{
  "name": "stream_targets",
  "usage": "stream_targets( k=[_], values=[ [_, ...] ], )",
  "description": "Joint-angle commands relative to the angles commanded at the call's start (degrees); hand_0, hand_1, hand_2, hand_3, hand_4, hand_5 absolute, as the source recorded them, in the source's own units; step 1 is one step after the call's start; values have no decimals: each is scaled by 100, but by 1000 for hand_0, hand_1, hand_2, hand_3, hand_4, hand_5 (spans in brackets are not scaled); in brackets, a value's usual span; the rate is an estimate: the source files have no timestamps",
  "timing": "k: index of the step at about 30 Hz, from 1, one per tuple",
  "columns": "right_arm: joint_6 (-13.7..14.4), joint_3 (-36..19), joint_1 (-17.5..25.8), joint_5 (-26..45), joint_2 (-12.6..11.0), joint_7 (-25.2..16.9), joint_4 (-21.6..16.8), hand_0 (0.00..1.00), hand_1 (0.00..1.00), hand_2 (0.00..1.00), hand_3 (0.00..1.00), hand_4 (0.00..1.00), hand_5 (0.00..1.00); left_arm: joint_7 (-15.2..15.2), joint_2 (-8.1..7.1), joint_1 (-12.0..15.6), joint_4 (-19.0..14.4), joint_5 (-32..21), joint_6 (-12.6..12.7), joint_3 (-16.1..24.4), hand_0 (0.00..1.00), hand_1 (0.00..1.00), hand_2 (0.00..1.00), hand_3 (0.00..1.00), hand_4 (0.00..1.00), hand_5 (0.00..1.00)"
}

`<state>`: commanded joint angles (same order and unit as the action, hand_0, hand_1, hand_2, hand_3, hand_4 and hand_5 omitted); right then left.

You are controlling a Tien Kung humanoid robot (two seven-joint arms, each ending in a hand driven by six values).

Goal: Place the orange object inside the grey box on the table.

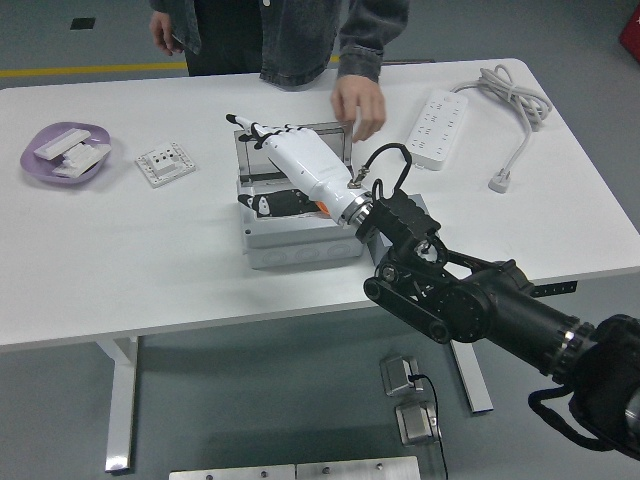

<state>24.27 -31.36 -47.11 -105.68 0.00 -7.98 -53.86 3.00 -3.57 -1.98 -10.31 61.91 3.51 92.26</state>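
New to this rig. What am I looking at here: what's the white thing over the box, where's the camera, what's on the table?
One picture, from a camera high on the robot, looking down over a white table. The white thing is the robot's right hand, five-fingered, on a black arm entering from the lower right. It reaches over an open grey box; an orange object shows just beneath it, though whether the fingers grip it is unclear. Also there: a purple dish, a wall socket plate, a power strip. A person's hand hovers behind the box.
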Motion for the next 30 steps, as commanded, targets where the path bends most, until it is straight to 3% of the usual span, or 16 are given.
stream_targets(
  k=[8,22,23,28,29,30],
  values=[
    [-207,-136,-255,152,0,118,115,701,676,793,998,853,261,4,-34,9,0,-43,23,6,635,691,706,801,660,902],
    [-753,-405,-676,395,0,306,1205,731,697,806,998,872,299,6,-62,-19,0,-69,35,17,633,687,707,795,642,895],
    [-780,-421,-694,413,0,312,1268,778,753,831,998,917,372,6,-65,-22,0,-66,34,19,633,687,707,794,641,894],
    [-876,-481,-758,499,0,319,1603,778,753,831,998,917,372,8,-85,-54,0,-28,22,44,633,687,707,794,641,894],
    [-886,-484,-762,515,0,319,1655,851,823,891,998,986,497,10,-87,-60,0,-24,21,47,633,687,708,793,641,894],
    [-896,-484,-766,536,0,317,1720,851,823,891,998,986,497,13,-91,-67,0,-18,19,51,633,687,708,793,641,894]
  ],
)
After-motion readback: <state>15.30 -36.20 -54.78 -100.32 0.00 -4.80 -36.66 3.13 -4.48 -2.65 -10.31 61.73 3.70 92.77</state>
